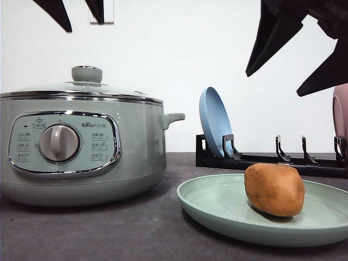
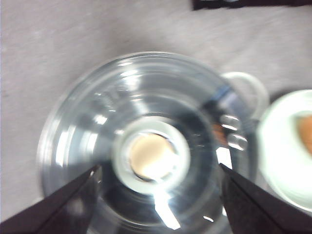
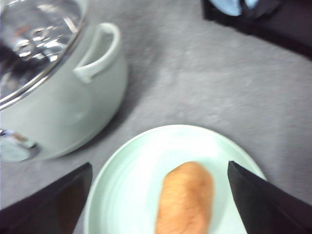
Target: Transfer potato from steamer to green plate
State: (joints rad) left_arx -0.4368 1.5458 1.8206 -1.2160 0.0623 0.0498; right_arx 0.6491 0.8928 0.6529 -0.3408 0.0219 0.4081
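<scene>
The orange-brown potato (image 1: 274,189) lies on the green plate (image 1: 217,204) at the front right, also seen as potato (image 3: 185,199) on the plate (image 3: 131,185) in the right wrist view. To the left stands the sage-green steamer (image 1: 81,152) with its glass lid (image 2: 146,146) on. My right gripper (image 1: 291,73) hangs open high above the plate, its fingers (image 3: 258,195) spread wide on either side of the potato with nothing held. High above the steamer lid, my left gripper (image 1: 79,16) is open and empty, its fingers (image 2: 68,204) straddling the lid knob (image 2: 151,156).
A black dish rack (image 1: 272,160) stands behind the plate, holding a blue plate (image 1: 215,122) upright and a pink plate (image 1: 341,117) at the right edge. The steamer's side handle (image 3: 100,53) points toward the green plate. Dark grey tabletop (image 1: 109,228) lies in front.
</scene>
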